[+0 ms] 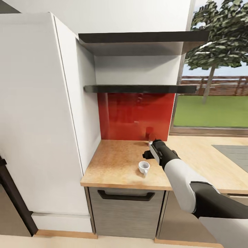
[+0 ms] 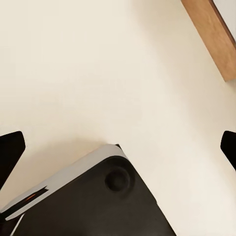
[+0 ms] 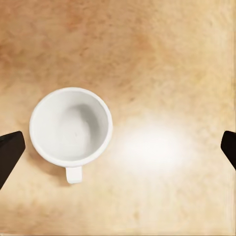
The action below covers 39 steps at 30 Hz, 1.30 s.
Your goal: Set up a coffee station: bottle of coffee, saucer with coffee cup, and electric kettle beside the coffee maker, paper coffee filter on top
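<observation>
Coffee cup (image 3: 71,129) upright on countertop (image 1: 117,162); right gripper (image 3: 118,147) wide open above, holding nothing.

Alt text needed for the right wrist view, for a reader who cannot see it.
Seen from straight above, the empty white coffee cup stands upright on the light wood-grain kitchen countertop, its small handle showing at the rim. The right gripper's two dark fingertips sit wide apart at the picture's edges, open and holding nothing.
</observation>
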Tool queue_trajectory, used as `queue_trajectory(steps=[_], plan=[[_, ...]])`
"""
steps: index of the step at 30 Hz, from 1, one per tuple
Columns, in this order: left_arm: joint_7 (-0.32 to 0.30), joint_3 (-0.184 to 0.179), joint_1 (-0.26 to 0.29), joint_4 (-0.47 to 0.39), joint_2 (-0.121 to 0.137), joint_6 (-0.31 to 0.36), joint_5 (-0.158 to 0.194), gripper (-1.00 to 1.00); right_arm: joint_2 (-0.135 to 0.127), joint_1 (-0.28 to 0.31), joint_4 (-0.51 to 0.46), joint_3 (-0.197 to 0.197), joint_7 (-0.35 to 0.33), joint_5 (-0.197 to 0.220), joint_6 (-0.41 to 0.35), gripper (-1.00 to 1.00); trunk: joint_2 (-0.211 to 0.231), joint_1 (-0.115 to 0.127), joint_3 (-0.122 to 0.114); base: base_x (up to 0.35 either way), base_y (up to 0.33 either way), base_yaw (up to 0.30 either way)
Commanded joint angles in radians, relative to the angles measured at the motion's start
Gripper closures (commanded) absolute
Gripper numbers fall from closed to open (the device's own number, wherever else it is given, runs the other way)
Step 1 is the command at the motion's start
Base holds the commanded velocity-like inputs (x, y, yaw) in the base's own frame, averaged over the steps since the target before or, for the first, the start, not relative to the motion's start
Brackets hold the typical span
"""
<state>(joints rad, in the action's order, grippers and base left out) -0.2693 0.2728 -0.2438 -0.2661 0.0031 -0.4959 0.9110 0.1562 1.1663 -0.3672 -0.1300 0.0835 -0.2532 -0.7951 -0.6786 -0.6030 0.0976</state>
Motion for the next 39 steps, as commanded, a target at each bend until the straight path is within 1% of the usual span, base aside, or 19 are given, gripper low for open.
queue_trajectory(steps=[1,5,12,25,32,39], plan=[[-0.008,0.0,0.0,-0.001,0.0,0.001,0.011,-1.0,0.001,0.001,0.0,-0.008,-0.001,-0.009,-0.005,-1.0,-0.001,0.0,0.002,0.0,0.0,0.0],[-0.008,0.0,0.0,-0.001,0.0,0.002,0.01,-1.0,0.0,0.001,0.005,-0.008,0.0,-0.009,-0.009,-1.0,-0.001,0.0,0.002,0.0,0.0,0.0],[-0.008,0.0,0.0,-0.001,0.0,0.002,0.011,-1.0,0.003,0.001,0.044,-0.008,0.0,-0.009,0.0,-1.0,-0.001,0.0,0.002,0.0,0.0,0.0],[-0.008,0.0,0.0,-0.001,0.0,0.002,0.011,-1.0,-0.001,0.0,0.051,-0.009,0.001,-0.009,0.004,-1.0,-0.001,0.0,0.002,0.003,0.0,0.0],[-0.008,0.0,0.0,0.0,0.0,0.002,0.011,-1.0,-0.002,0.001,0.051,-0.01,0.001,-0.009,0.003,-1.0,-0.001,0.0,0.002,0.192,0.0,0.0],[-0.008,0.0,0.0,0.001,0.0,0.002,0.01,-1.0,-0.003,0.001,0.059,-0.015,-0.002,-0.007,-0.012,-1.0,-0.001,0.0,0.002,0.028,0.0,0.0]])
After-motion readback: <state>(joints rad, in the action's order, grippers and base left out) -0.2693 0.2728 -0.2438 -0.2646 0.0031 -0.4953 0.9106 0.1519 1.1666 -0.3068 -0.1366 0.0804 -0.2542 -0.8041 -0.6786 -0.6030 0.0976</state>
